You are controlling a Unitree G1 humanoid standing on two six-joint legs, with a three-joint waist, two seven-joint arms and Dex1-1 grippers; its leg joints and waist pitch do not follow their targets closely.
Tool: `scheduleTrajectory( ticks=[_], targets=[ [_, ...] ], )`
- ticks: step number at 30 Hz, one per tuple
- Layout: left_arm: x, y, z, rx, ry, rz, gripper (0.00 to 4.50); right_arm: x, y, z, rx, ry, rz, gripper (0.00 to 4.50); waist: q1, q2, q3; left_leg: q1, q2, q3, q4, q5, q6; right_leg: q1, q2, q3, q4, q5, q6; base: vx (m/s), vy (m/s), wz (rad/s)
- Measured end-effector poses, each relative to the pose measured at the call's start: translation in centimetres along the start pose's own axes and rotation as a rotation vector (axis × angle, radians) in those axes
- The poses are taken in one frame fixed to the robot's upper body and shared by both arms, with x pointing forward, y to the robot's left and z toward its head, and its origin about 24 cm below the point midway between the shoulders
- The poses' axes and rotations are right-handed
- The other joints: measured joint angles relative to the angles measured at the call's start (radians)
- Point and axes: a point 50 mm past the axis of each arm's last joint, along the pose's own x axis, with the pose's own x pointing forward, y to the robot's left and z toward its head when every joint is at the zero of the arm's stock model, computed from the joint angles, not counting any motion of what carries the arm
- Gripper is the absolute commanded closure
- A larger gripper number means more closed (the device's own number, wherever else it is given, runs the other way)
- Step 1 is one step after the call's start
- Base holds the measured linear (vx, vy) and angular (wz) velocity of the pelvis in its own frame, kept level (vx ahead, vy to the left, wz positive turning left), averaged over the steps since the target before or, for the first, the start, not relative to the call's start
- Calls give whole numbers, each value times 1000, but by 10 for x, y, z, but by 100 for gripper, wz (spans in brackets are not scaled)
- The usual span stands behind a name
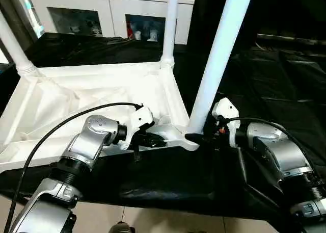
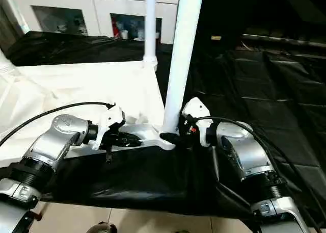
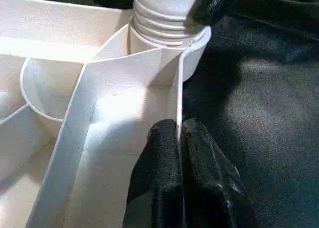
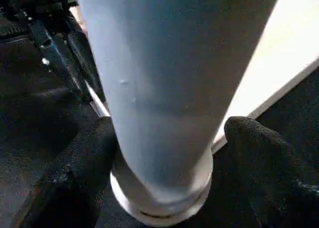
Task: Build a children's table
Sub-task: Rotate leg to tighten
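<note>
- On the black cloth-covered table [image 1: 265,80], the white plastic rectangular tabletop [image 1: 86,98] lies upside down, ribbed underside up, in the left half of the scene.
- At its near-right corner socket [image 1: 189,139] stands a long white tubular leg [image 1: 216,59], leaning slightly to the right; its ridged lower end sits in the socket.
- Left claw [image 3: 179,153] is pinched shut on the thin side wall of the tabletop, just left of that corner, one black finger on either side of the wall.
- Right claw [image 4: 164,163] stands half open around the base of the leg; its black fingers [image 4: 79,173] flank the tube, and whether they touch it I cannot tell.
- Two more white legs stand in the far sockets: one at far right [image 1: 169,29], one at far left [image 1: 12,47].
- Judging by this, the step in hand is seating the near-right leg. To do it well, the left claw should keep the tabletop from sliding, while the right claw closes squarely low on the tube, brings it upright and presses it straight down.
- Pushing while the leg leans risks jamming it or tipping the corner.
- Beyond the cloth stands a white glass-door cabinet [image 1: 109,11].
</note>
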Motion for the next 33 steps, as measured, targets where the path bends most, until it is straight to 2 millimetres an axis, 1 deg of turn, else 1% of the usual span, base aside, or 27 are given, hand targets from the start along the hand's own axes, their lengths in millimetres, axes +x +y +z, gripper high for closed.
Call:
scheduleTrajectory(
  ticks=[2, 4, 6, 8, 9, 15, 18, 22, 24, 27, 28, 31, 33],
  targets=[
    [0, -1, 0, 1, 0, -5, 450, 2, 2, 1, -3, 7, 19, 118, 1, 0, 0, 0, 0, 0, 0, 0, 0, 0, 0, 0, 0, 0, 0, 0, 0, 0],
    [0, -2, 0, 4, -1, -8, 450, 2, 4, 2, -14, 10, 35, 126, 2, 0, 0, 0, 0, 0, -1, 0, 0, 0, 0, 0, 0, 0, 0, 0, 0, 0],
    [-1, -2, 0, 4, 0, -8, 450, 2, 4, 2, -20, 18, 38, 154, 1, 0, 0, 0, 0, 0, 0, 0, 0, 0, 0, 0, 0, 0, 0, 0, 0, 0],
    [-1, -3, -1, 3, 2, -11, 450, 2, 4, 2, -26, 26, 42, 161, 1, 0, 0, 0, 0, 0, 0, 0, 0, 0, 0, 0, 0, 0, 0, 0, 0, 0],
    [-1, -3, -1, 2, 2, -11, 450, 2, 5, 2, -27, 26, 43, 180, 1, 0, 0, 0, 0, 0, 0, 0, 0, 0, 0, 0, 0, 0, 0, 0, 0, 0],
    [-1, -4, -2, -3, 4, -12, 450, 1, 5, 3, -39, 24, 47, 194, 0, 0, 0, 0, 0, 0, 0, 0, 0, 0, 0, 0, 0, 0, 0, 0, 0, 0],
    [-2, -4, -3, -5, 6, -11, 450, 0, 5, 4, -49, 21, 55, 220, -1, -1, 0, 0, 0, 0, -1, 0, 0, 0, 0, 0, 0, -1, 1, 0, 0, 0],
    [-2, -5, -3, -8, 7, -10, 450, 0, 6, 4, -51, 16, 57, 239, -2, -1, 1, 1, 0, 0, -1, 0, 0, 0, 0, 0, 0, -1, 1, 0, 0, 0],
    [-2, -4, -3, -9, 7, -8, 450, 1, 6, 3, -39, 9, 52, 240, -3, -1, 1, 1, 0, 0, -1, 0, 0, 0, 0, 0, 0, -1, 1, 0, 0, 0],
    [-1, -3, -4, -15, 3, 24, 450, 6, 6, -1, 24, -43, -8, 243, -5, -1, 0, 2, 0, 0, 0, 0, 0, 1, 0, 0, 0, 0, 1, 0, 0, 0],
    [0, -2, -3, -19, -1, 45, 450, 9, 6, -3, 48, -60, -39, 244, -9, -1, 0, 2, 0, 0, 0, 0, 0, 1, 0, 1, 0, 0, 0, 0, 0, 0],
    [8, 5, 1, -30, -6, 112, 450, 16, 2, -6, 111, -98, -168, 246, -18, -1, 0, 3, 0, -1, 1, 0, 0, 2, 0, 1, 1, -2, 4, 0, 0, 0],
    [16, 9, 4, -44, -10, 163, 450, 22, -2, -6, 151, -115, -259, 246, -22, -1, -1, 3, -1, -2, 1, 0, 0, 2, 0, 2, 1, -1, 3, 0, 0, 0]
  ],
)
